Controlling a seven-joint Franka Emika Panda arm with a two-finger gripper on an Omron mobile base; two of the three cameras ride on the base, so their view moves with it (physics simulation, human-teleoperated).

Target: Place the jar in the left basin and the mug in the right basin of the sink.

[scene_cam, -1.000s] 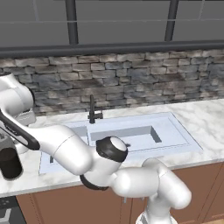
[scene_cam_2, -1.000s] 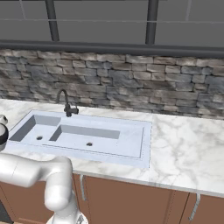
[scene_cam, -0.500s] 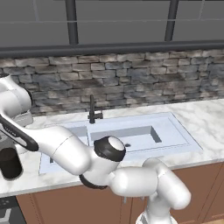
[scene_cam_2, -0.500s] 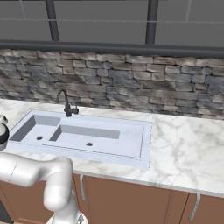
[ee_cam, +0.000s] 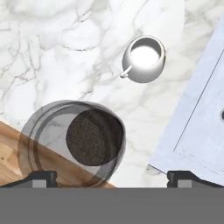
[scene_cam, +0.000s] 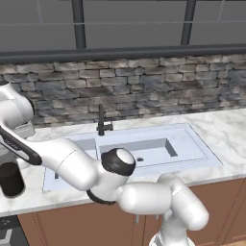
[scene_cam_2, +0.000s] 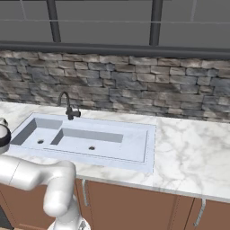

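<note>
Hovering with the gripper [ee_cam: 113, 179] over the jar [ee_cam: 89, 139], fingers spread as wide as they go, nothing between them. Probably lining up for a grasp from above, though the jar's round mouth lies mostly ahead of the fingers and reaches out of the gap, past the left-hand fingertip of the hand view.

Found upright on the marble counter [ee_cam: 61, 39], close to its front edge and just off the sink's [ee_cam: 199, 131] left end corner. Seen from the left base view as a dark cylinder at the counter's front left.

Further back on the counter, apart from the jar: the white mug [ee_cam: 143, 59], upright, mouth up, handle turned away from the sink.

Nothing in the left basin [scene_cam_2: 36, 134] or the right basin [scene_cam_2: 105, 143] so far. Judged as the reach for the first pick. Needs centring before closing, given the tall jar so near the counter edge.
</note>
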